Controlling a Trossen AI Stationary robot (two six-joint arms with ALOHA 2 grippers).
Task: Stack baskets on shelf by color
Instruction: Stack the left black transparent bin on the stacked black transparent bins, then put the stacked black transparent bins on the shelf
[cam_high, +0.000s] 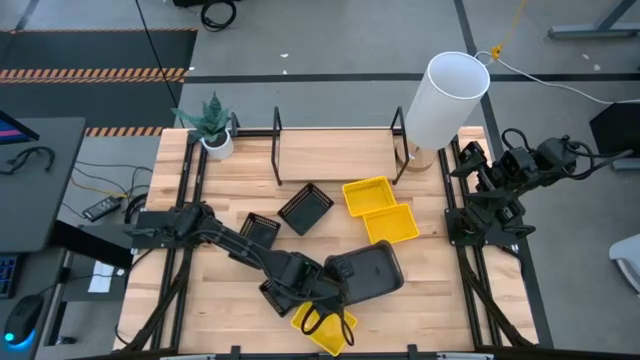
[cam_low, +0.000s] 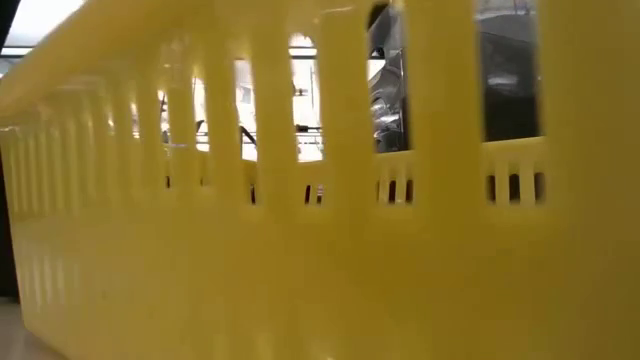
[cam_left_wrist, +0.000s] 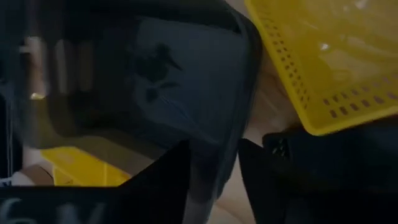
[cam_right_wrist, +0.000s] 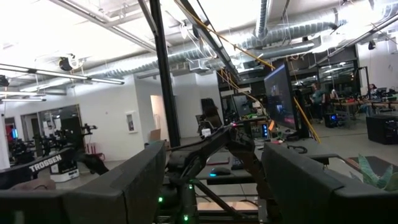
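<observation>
In the high view my left gripper (cam_high: 333, 287) reaches from the table's left to the near-left side of a dark grey basket (cam_high: 368, 270), which sits tilted near the table's middle. A yellow basket (cam_high: 325, 328) lies below the gripper at the near edge and fills the low view (cam_low: 320, 250). Two more yellow baskets (cam_high: 380, 210) lie side by side toward the far right. Black slatted baskets (cam_high: 304, 208) (cam_high: 260, 230) rest on the tabletop. The shelf (cam_high: 335, 150) runs along the far side. My right gripper (cam_right_wrist: 214, 186) is open, parked at the right edge (cam_high: 490, 205). My left gripper (cam_left_wrist: 214, 186) is part open by the dark grey basket's side wall at its rim (cam_left_wrist: 214, 165). One finger (cam_left_wrist: 165, 180) is on the inner side and the other (cam_left_wrist: 264, 180) on the outer side. The basket looks tipped up, with yellow showing beneath it.
A white cylindrical lamp shade (cam_high: 445, 100) stands at the shelf's far-right end and a small potted plant (cam_high: 213, 128) at its far-left end. Black bracket uprights (cam_high: 277, 150) rise along the shelf. Bare wood lies at the table's near right.
</observation>
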